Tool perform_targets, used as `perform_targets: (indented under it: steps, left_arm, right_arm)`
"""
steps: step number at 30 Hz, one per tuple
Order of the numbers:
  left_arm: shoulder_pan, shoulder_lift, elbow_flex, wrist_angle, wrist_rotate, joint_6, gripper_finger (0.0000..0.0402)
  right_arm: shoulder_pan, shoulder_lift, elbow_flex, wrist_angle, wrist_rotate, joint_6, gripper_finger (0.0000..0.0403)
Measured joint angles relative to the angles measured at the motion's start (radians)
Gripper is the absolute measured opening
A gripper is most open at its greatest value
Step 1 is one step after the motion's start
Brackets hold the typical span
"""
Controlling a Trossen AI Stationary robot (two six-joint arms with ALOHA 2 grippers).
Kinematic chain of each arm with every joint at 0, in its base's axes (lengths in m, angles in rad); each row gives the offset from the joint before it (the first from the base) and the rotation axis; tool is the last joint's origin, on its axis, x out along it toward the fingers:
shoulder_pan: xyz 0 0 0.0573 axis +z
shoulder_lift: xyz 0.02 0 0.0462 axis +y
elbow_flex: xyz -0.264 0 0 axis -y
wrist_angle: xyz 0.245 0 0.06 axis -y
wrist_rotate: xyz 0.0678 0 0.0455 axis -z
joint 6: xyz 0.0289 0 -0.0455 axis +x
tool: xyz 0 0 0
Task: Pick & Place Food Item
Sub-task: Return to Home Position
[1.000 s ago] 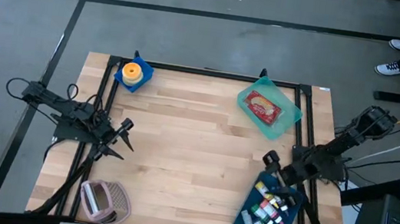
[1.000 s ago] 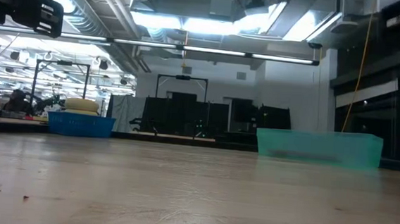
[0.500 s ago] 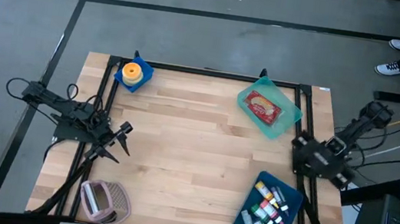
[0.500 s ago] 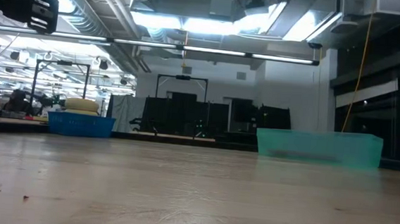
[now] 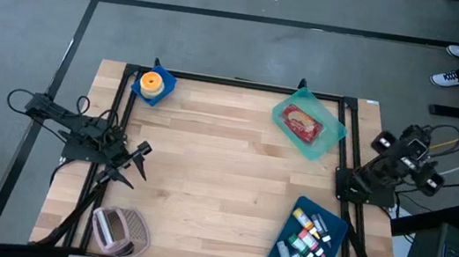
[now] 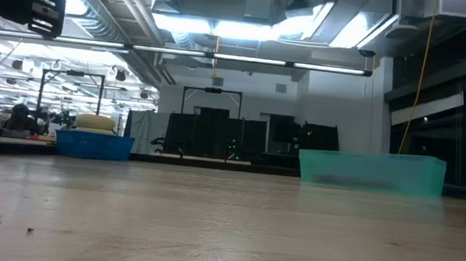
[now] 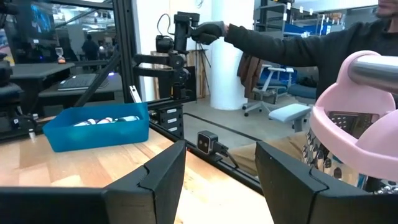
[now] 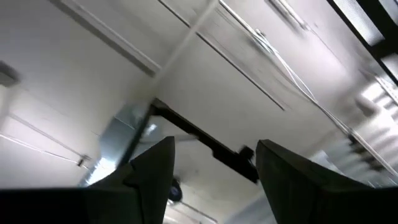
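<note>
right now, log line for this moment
left gripper: open, empty, left edge of table | right gripper: open, empty, pointing up, right edge | food coloring bottles: in blue bin

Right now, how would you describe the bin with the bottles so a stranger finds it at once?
In the high view, the wooden table has a blue bin at its lower right corner. Unlike the smaller blue bin, it contains coloured bottles.

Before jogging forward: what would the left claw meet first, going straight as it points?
Likely the small black box at the table edge; the left claw aims between the blue bin and pink basket. Depth is unclear.
</note>
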Motion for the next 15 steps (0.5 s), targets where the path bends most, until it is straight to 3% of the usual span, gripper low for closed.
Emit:
perform_targets:
  steps: [6, 15]
  left_arm:
    - [0.0, 0.0, 0.0, 0.0, 0.0, -0.012, 0.0189]
    - [0.0, 0.0, 0.0, 0.003, 0.009, -0.015, 0.0189]
  right_arm:
    - [0.0, -0.122, 0.0, -0.067, -0.023, -0.024, 0.0222]
    - [0.0, -0.122, 0.001, -0.252, -0.085, -0.028, 0.0222]
